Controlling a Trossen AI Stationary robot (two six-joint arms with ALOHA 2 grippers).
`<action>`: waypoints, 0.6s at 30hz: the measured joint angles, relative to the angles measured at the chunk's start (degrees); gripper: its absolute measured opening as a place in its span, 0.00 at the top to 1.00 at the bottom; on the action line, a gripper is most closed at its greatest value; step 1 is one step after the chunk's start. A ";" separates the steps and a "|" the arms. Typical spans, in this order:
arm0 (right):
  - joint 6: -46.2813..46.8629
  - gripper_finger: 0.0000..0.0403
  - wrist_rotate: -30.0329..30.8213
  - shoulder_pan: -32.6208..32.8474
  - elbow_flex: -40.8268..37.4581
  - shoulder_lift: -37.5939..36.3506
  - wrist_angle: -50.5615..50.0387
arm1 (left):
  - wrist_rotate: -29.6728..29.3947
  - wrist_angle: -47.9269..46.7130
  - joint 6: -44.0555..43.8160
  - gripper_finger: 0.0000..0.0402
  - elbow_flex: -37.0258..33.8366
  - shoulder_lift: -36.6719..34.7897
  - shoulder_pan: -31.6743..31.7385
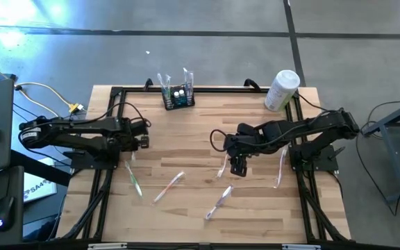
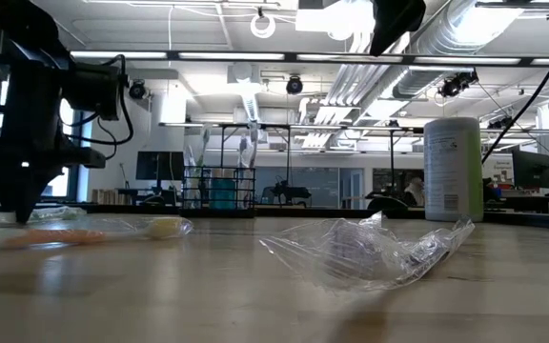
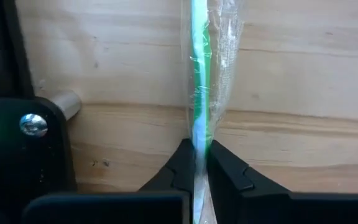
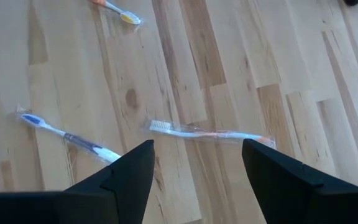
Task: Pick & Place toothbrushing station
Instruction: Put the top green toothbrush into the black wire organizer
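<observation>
I've got the left gripper (image 3: pixel 199 163) clamped on a green wrapped toothbrush (image 3: pixel 200 81) down on the table (image 1: pixel 255 208). My right gripper (image 4: pixel 194 165) hangs partly open over a pink toothbrush (image 4: pixel 210 132). The toothbrushing station (image 1: pixel 178 97) sits at the far edge.

The pale, matt wooden plank tabletop (image 1: pixel 186 149) shows grain and knots. A green plastic toothbrush in a clear, glossy, crinkled plastic wrapper (image 3: pixel 204 74) lies between matt black gripper fingers (image 3: pixel 229 177). A black wire rack (image 1: pixel 178 97) looks like thin metal.
</observation>
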 joint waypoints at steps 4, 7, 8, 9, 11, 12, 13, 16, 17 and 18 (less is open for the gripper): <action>0.45 0.41 0.52 0.01 0.00 0.00 0.14 | 0.92 1.04 4.14 0.96 3.27 -0.44 0.00; 0.58 0.41 1.41 0.00 0.00 -0.02 1.25 | 0.21 1.19 7.34 0.96 7.66 -1.76 -0.05; 0.71 0.41 1.68 0.00 0.00 -0.02 1.58 | -0.31 0.42 8.63 0.96 8.89 -2.13 -0.02; 1.53 0.41 2.18 0.00 0.00 -0.02 1.66 | -0.70 -0.12 9.72 0.96 10.22 -2.23 -0.01; 3.33 0.41 3.98 0.02 0.00 -0.02 1.70 | -1.43 0.06 11.65 0.96 13.17 -2.60 -0.07; 4.24 0.41 4.64 0.02 0.00 -0.02 1.74 | -1.68 -0.25 12.95 0.96 14.44 -3.12 -0.21; 4.89 0.41 5.23 0.02 0.00 -0.02 1.83 | -2.07 -0.48 14.33 0.96 15.85 -3.58 -0.63; 6.31 0.41 6.93 0.02 0.00 -0.50 3.08 | -4.03 1.26 17.28 0.96 20.28 -4.61 -3.10; 6.33 0.41 7.46 0.02 0.00 -0.66 4.27 | -4.45 2.77 18.80 0.96 21.77 -5.15 -4.15; 6.00 0.41 7.83 0.02 0.00 -1.05 5.75 | -4.70 5.26 20.97 0.96 23.13 -5.78 -5.39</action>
